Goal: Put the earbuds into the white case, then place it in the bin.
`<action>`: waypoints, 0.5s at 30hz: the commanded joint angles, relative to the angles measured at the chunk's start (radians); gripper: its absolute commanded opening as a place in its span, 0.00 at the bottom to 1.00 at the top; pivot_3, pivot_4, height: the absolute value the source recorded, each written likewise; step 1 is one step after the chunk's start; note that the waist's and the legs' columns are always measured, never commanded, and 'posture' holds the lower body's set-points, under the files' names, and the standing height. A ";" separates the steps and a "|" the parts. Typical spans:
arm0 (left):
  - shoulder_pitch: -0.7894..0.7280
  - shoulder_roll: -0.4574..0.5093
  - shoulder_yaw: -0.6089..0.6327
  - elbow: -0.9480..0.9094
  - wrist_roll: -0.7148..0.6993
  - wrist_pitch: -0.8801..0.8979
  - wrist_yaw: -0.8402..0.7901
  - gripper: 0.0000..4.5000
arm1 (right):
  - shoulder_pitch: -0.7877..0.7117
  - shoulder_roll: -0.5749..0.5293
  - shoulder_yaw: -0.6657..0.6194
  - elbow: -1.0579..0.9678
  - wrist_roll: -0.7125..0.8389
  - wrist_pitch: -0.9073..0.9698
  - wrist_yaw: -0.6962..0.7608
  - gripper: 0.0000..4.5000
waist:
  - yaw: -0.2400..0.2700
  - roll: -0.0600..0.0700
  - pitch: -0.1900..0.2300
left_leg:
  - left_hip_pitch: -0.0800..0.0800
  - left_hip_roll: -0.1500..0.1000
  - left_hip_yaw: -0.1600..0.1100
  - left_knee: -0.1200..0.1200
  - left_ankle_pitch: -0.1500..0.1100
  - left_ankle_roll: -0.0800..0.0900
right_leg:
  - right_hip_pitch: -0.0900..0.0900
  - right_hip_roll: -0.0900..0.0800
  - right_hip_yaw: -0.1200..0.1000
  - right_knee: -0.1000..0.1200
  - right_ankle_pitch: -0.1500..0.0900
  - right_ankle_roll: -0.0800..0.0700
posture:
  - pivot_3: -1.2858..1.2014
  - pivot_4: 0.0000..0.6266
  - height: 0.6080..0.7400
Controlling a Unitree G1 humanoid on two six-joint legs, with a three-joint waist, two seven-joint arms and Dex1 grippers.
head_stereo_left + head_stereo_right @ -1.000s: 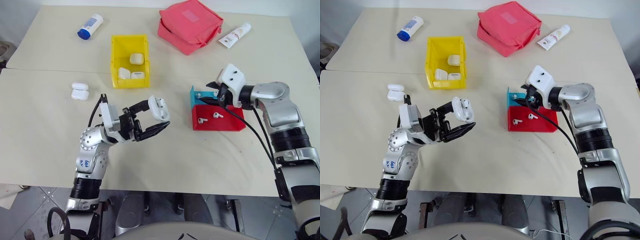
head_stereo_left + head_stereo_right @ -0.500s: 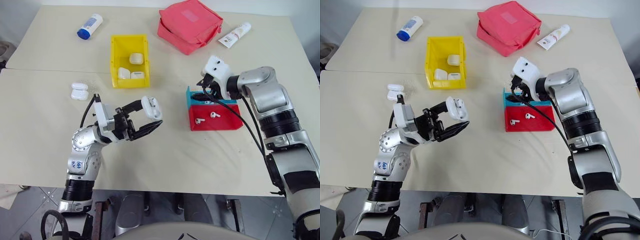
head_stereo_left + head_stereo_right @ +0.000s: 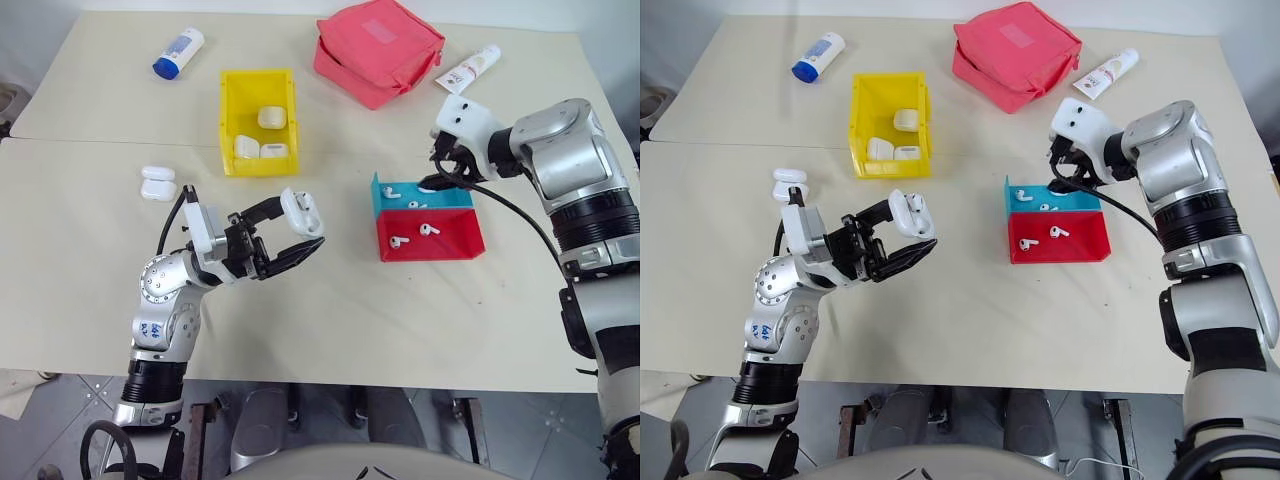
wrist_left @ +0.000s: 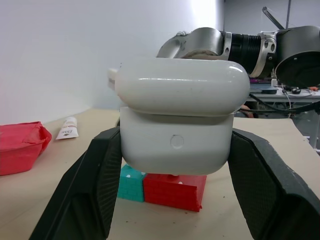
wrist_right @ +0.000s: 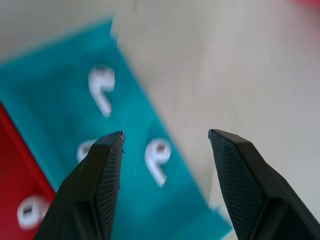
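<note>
My left gripper (image 3: 296, 234) is shut on a white case (image 3: 302, 212), held above the table's middle with its lid looking tipped open; the left wrist view shows the case (image 4: 180, 135) clamped between both fingers (image 4: 100, 175). My right gripper (image 3: 437, 181) hangs open over the right end of the blue tray (image 3: 379, 190), with nothing between its jaws. Earbuds (image 5: 157, 157) lie loose in that tray below the gripper (image 5: 166, 134), and two more earbuds (image 3: 400, 241) lie in the red tray (image 3: 450, 243). The yellow bin (image 3: 229, 110) stands behind, holding three white cases (image 3: 270, 117).
Another white case (image 3: 158, 183) sits on the table left of the bin. A pink pouch (image 3: 378, 50), a white tube (image 3: 470, 70) and a blue-and-white bottle (image 3: 178, 52) lie along the far side.
My right gripper swung to the left end of the trays, then back to the right end of the blue tray, and now tilts down more steeply. The left gripper keeps its hold on the case.
</note>
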 commanded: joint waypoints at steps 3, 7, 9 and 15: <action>0.008 -0.012 -0.002 -0.035 -0.002 -0.018 0.011 0.62 | -0.071 0.014 0.015 0.049 -0.034 0.029 0.021 0.62 | -0.002 0.001 0.000 | 0.000 0.000 0.000 0.000 0.000 0.000 | 0.000 0.000 0.000 0.000 0.000 0.000 | 0.52 0.24 1.00; 0.017 -0.016 -0.005 -0.045 0.000 -0.020 0.014 0.62 | -0.096 0.035 0.032 0.105 -0.059 0.023 0.019 0.62 | -0.003 0.001 0.000 | 0.000 0.000 0.000 0.000 0.000 0.000 | 0.000 0.000 0.000 0.000 0.000 0.000 | 0.52 0.24 1.00; 0.021 -0.016 -0.006 -0.049 0.000 -0.021 0.015 0.62 | -0.113 0.048 0.035 0.141 -0.071 0.013 0.016 0.62 | -0.002 0.001 0.000 | 0.000 0.000 0.000 0.000 0.000 0.000 | 0.000 0.000 0.000 0.000 0.000 0.000 | 0.52 0.24 1.00; 0.049 -0.013 -0.011 -0.079 -0.002 -0.019 0.016 0.62 | -0.151 0.078 0.053 0.241 -0.104 -0.034 0.015 0.62 | -0.002 0.001 0.001 | 0.000 0.000 0.000 0.000 0.000 0.000 | 0.000 0.000 0.000 0.000 0.000 0.000 | 0.52 0.24 1.00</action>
